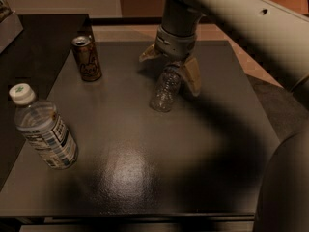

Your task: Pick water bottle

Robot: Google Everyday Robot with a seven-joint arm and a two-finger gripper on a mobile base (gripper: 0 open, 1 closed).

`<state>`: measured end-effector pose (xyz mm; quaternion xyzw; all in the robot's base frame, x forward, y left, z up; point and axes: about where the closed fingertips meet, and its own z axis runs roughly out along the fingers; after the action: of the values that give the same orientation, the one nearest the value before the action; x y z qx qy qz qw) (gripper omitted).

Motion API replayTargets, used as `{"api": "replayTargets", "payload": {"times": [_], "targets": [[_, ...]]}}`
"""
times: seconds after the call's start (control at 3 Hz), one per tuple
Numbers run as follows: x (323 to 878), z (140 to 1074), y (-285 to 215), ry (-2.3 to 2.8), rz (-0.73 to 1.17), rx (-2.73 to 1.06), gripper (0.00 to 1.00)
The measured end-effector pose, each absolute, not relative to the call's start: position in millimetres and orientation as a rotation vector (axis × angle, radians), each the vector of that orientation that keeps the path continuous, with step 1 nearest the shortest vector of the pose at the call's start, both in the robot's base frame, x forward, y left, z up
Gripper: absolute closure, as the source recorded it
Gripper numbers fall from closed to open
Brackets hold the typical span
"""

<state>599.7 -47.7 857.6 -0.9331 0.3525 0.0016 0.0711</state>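
Note:
The water bottle (165,91), small, clear and ribbed, stands at the back middle of the dark table (145,163). Its neck and cap are hidden under my gripper. My gripper (170,72) comes down from above onto the bottle's top. It is open, with one tan finger (148,53) to the bottle's left and the other (193,76) to its right. Neither finger visibly presses on the bottle.
A larger bottle with a white cap and printed label (42,128) stands at the table's left front. A brown drink can (87,58) stands at the back left. My arm (251,23) crosses the upper right. A lower dark surface (29,42) lies to the left.

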Motion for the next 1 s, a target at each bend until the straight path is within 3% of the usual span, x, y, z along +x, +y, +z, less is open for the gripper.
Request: {"api": "replayTargets", "payload": {"times": [0.33, 1.0], "targets": [[598.1, 850.0, -50.8, 1.078, 0.012, -2.808, 0.18], [590.8, 849.0, -54.3, 1.089, 0.024, -2.81, 0.65]]}}
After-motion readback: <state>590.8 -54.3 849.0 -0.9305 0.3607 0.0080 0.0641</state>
